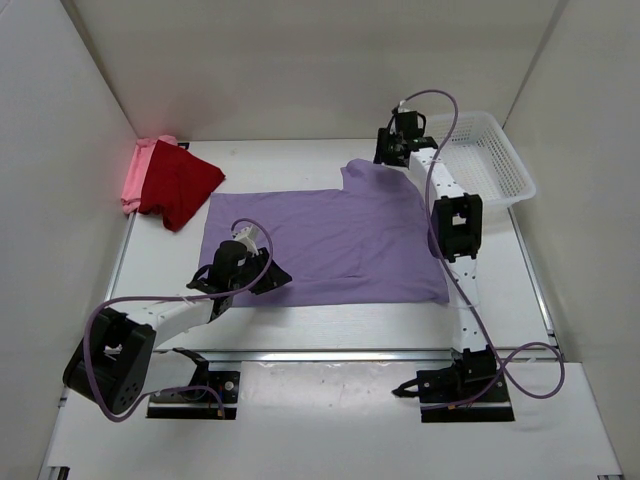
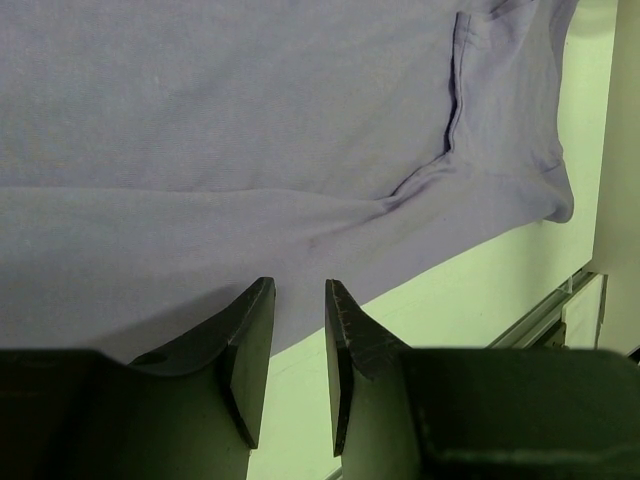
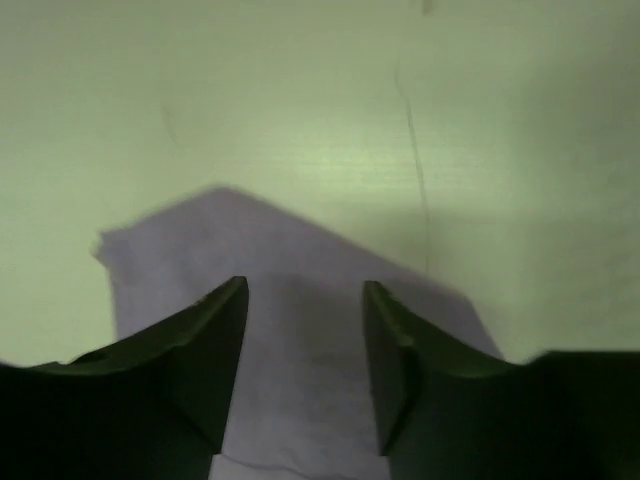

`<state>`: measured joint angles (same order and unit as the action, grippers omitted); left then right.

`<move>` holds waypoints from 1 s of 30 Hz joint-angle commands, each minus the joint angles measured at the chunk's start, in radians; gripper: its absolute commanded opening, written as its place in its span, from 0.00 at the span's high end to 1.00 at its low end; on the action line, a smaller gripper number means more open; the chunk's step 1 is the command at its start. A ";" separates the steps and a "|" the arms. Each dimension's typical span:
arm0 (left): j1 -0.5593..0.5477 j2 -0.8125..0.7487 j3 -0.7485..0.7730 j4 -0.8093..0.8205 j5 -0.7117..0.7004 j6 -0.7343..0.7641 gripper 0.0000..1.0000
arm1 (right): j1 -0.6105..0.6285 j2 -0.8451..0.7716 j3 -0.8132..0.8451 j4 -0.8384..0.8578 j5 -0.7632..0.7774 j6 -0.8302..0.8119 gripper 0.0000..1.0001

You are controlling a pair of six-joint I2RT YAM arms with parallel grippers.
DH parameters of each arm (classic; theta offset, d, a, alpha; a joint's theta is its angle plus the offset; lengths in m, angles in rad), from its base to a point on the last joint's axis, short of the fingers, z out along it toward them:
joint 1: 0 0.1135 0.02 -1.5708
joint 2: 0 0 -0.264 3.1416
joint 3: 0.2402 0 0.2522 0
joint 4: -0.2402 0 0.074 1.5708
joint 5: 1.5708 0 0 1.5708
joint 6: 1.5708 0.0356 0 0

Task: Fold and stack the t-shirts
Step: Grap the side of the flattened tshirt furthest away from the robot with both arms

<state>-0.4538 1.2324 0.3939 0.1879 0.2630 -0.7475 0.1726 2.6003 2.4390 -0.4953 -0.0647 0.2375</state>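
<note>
The lavender shirt (image 1: 330,240) is spread flat on the table (image 1: 330,325), its long axis running left to right. A sleeve-like flap is pointed to the far side beneath the right gripper (image 3: 305,285), whose fingers are about half open and empty. The left gripper (image 2: 300,285) is set at the near hem with its fingers narrowly parted and no cloth seen between them; a square fold is best got if both edges are pinched and carried over together.

Left arm (image 1: 178,313), right arm (image 1: 463,288): white links, boxy black joint housings, black wrist sections, black base plates (image 1: 190,402). A purple cable (image 1: 92,330) loops loosely along each arm. Left gripper (image 2: 298,290), right gripper (image 3: 305,290): jaws dark, wedge-shaped, tapering to blunt tips. Fine ridging on one left inner face.
</note>
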 commanded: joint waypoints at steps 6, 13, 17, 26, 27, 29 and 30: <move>-0.003 0.007 0.017 0.025 0.021 0.004 0.62 | -0.009 0.026 0.017 -0.106 0.009 -0.052 0.34; -0.019 0.004 0.039 0.013 0.021 0.005 0.63 | 0.010 0.034 0.046 -0.072 0.052 -0.113 0.28; -0.014 -0.007 0.028 0.010 0.027 0.008 0.63 | 0.004 0.023 0.034 -0.023 0.059 -0.110 0.30; 0.003 0.019 0.046 0.016 0.036 0.002 0.63 | -0.051 0.066 0.057 -0.161 -0.003 -0.058 0.35; 0.007 0.016 0.048 0.019 0.036 0.004 0.63 | -0.058 0.061 0.040 -0.160 0.003 -0.075 0.34; 0.012 0.010 0.046 0.021 0.038 0.004 0.63 | -0.064 0.069 0.049 -0.193 -0.012 -0.067 0.33; 0.015 0.009 0.043 0.022 0.033 -0.003 0.62 | -0.071 0.058 0.031 -0.193 -0.042 -0.067 0.33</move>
<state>-0.4507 1.2530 0.4091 0.1886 0.2783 -0.7494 0.1223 2.6503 2.4519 -0.6426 -0.0677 0.1612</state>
